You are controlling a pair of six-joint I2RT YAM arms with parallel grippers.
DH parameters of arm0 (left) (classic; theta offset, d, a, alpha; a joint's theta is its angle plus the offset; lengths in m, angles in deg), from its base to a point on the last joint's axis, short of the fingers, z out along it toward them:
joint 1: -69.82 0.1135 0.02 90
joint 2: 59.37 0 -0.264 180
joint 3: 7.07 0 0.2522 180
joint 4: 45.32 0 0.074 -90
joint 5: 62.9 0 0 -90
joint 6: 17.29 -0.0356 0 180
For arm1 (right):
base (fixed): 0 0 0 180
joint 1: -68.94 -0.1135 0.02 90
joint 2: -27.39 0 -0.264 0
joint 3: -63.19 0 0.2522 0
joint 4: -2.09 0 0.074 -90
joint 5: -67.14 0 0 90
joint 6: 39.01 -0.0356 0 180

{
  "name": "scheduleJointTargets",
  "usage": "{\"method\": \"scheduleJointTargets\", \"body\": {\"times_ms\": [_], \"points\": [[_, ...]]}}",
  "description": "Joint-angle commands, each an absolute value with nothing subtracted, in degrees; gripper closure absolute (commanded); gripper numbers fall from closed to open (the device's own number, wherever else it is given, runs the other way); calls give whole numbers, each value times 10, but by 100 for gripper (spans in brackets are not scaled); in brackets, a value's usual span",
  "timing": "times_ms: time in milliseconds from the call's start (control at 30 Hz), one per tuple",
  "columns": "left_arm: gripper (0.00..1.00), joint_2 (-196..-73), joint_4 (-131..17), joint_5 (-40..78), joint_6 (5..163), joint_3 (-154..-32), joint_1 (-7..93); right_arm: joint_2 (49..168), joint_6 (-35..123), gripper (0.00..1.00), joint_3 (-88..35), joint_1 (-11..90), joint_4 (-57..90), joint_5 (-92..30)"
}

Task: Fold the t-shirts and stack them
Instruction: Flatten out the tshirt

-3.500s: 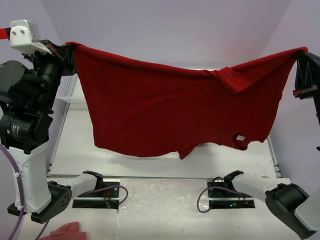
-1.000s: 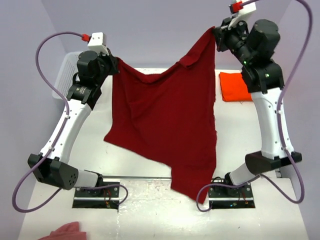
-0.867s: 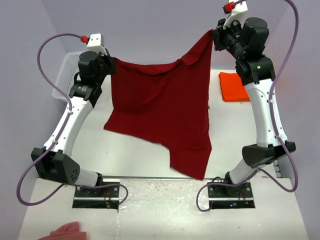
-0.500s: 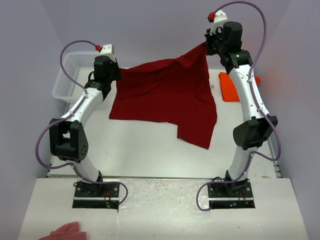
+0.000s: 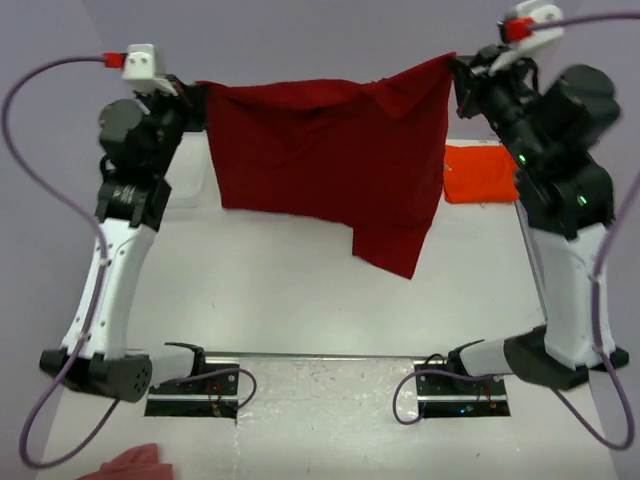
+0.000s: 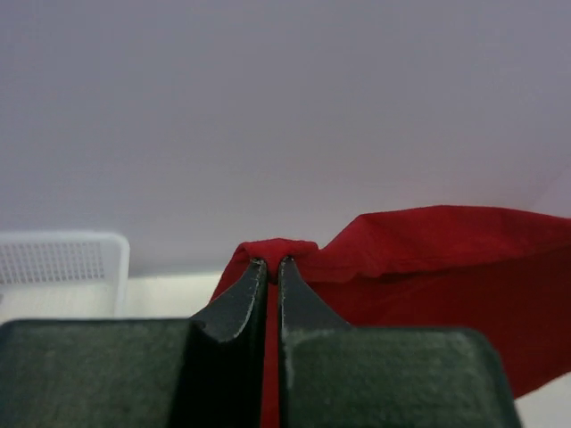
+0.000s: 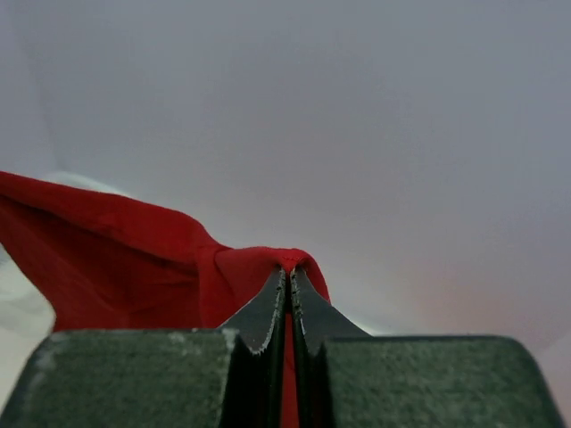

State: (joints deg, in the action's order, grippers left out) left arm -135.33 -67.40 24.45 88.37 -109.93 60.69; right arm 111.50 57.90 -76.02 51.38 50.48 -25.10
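At the near left edge a pale pink cloth scrap is lying on the scuffed front strip of the white table. The arms' black base plates are sitting just beyond it. Past a thin metal seam the tabletop is showing bright and smooth. Above its middle a dark red t-shirt is hanging spread between both raised arms, its lowest corner drooping right of centre; whether it is touching the table cannot be told. The left gripper is pinching the shirt's left top corner, jaws pressed onto the cloth. The right gripper is clamping the right top corner likewise. Farther right, an orange t-shirt is lying folded on the table. A white mesh basket is sitting far left, and plain lavender walls are closing in the space.
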Motion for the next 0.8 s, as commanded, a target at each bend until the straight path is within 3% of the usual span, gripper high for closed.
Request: {"method": "scheduleJointTargets", "body": {"times_ms": [0,167,367,633,767], "points": [[100,-1255,-711,212,877,-1129,610,1008,595,100,-788,465,514,-216],[100,-1190,-770,219,861,-1167,610,930,572,100,-822,442,535,-254],[100,-1239,-789,225,855,-1275,610,910,574,100,-852,442,511,-259],[100,-1400,-772,246,837,-1360,611,1041,650,100,-917,444,472,-187],[100,-1486,-767,239,826,-1433,616,1127,662,100,-960,477,454,-209]]}}
